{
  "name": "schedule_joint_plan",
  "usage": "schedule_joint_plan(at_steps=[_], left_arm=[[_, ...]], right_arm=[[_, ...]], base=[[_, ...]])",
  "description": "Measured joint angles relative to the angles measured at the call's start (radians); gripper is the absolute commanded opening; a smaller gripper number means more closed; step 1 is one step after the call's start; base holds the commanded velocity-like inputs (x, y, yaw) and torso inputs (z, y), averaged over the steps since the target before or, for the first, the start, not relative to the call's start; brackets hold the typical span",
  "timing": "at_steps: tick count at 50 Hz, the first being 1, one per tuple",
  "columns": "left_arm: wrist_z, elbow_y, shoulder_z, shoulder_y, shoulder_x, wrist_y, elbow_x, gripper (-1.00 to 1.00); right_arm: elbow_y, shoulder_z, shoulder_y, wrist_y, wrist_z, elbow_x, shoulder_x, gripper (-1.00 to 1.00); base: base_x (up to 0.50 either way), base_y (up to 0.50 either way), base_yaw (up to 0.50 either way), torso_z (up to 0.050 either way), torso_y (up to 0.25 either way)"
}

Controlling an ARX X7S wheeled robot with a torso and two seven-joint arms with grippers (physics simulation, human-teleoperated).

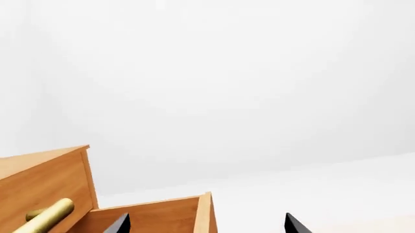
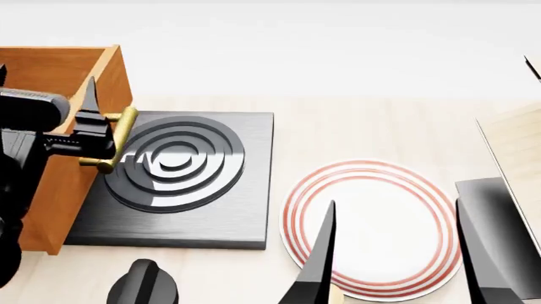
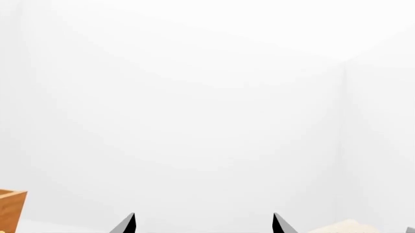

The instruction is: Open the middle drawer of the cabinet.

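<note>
The cabinet stands at the left edge of the worktop in the head view, and the drawer juts out of it toward the black hob, its open box visible from above. The brass handle on the drawer front hangs over the hob's left side. The left hand is at that handle, but the bar is outside its open dark fingers, not between them. In the left wrist view the finger tips stand well apart, with the wooden drawer box between and behind them and a brass handle off to one side. The right hand hovers released over the red-ringed plate, fingers spread apart. A pale wood rack sits at the right edge.
</note>
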Motion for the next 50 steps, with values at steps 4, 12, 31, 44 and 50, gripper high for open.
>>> schedule_joint_plan(at_steps=[4,12,31,44,50], left_arm=[[-0.033,0.049,-0.008,0.043,-0.023,0.046,0.022,1.00],[-0.090,0.130,-0.025,0.128,-0.067,0.130,0.058,1.00],[-0.203,0.251,-0.039,0.333,-0.145,0.317,0.176,1.00],[-0.237,0.246,-0.043,0.440,-0.163,0.426,0.235,1.00],[-0.249,0.243,-0.043,0.477,-0.167,0.462,0.257,1.00]], right_arm=[[0.004,-0.001,0.001,-0.001,0.001,0.001,0.000,1.00],[0.015,-0.002,0.004,-0.005,0.003,0.006,0.000,1.00],[0.050,-0.002,0.010,-0.043,0.017,-0.004,0.001,1.00],[0.070,-0.009,0.012,-0.070,0.027,-0.021,0.002,1.00],[0.080,-0.012,0.013,-0.083,0.032,-0.028,0.002,1.00]], base=[[0.00,0.00,0.00,0.000,0.000],[0.00,0.00,0.00,0.000,0.000],[0.00,0.00,0.00,0.000,0.000],[0.00,0.00,0.00,0.000,0.000],[0.00,0.00,0.00,0.000,0.000]])
